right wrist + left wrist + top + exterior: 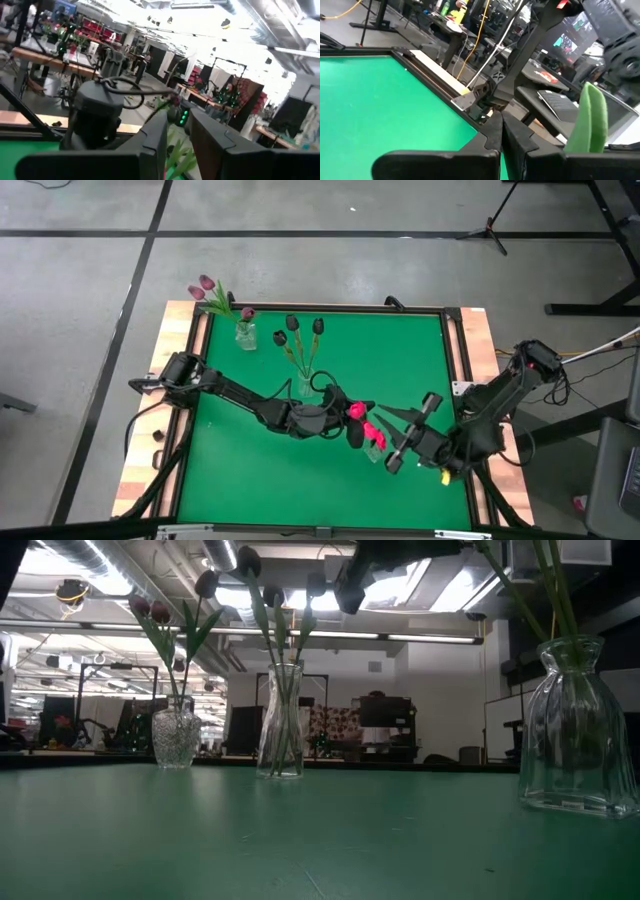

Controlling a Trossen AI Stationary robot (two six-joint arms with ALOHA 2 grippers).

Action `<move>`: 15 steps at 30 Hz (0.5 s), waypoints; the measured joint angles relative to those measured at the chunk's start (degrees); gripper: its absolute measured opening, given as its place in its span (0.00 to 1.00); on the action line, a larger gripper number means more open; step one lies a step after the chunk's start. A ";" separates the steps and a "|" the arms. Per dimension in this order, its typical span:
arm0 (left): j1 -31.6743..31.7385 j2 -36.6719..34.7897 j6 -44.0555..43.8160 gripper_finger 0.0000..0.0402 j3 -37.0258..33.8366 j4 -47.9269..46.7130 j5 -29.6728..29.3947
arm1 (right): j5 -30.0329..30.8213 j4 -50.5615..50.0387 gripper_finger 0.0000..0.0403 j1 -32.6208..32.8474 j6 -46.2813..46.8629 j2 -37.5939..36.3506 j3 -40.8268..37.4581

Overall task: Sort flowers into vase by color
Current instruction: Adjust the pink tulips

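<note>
Overhead and table-level views of a colour-sorting step on the green table [250,470]. Three glass vases stand on it. The far-left vase [245,335] holds the mauve-purple tulips [204,286]. The middle vase [304,386] holds the near-black maroon tulips [293,328]. The near-right vase [375,448], toward the table's near edge, holds the pink-red tulips [368,428].

The left gripper [352,420] reaches across from the left edge and hangs over the near-right vase, its fingers closed together; a green leaf [586,120] lies just beside them, and whether a stem is pinched cannot be told. The right gripper [410,438] sits just beside the same vase on its right-edge side, its fingers [155,135] a narrow gap apart; green foliage shows beyond the gap, but whether it is gripped cannot be told.

Judgement: the pink-red group is being settled into its vase, and the sorting appears almost complete, since no loose flower is visible on the table. The next move calls for releasing cleanly and lifting straight up, so the stems are not dragged out and the light vase is not tipped.
</note>
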 joint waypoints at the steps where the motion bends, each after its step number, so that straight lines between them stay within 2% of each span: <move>1: 0.00 0.00 -0.01 0.00 0.00 -0.04 0.00 | -0.73 -3.59 0.21 -0.53 1.51 0.00 1.23; 9: -1.43 -0.36 7.04 0.00 0.00 -0.46 3.51 | -6.54 -40.99 0.21 -3.93 22.91 0.00 12.26; 12: -2.74 -0.39 11.68 0.00 0.00 -1.22 0.13 | -6.63 -48.13 0.21 -3.65 26.55 0.00 14.76; 15: -3.58 -0.39 15.54 0.00 0.00 -2.30 -4.94 | -6.59 -50.39 0.21 -3.63 28.84 0.00 15.68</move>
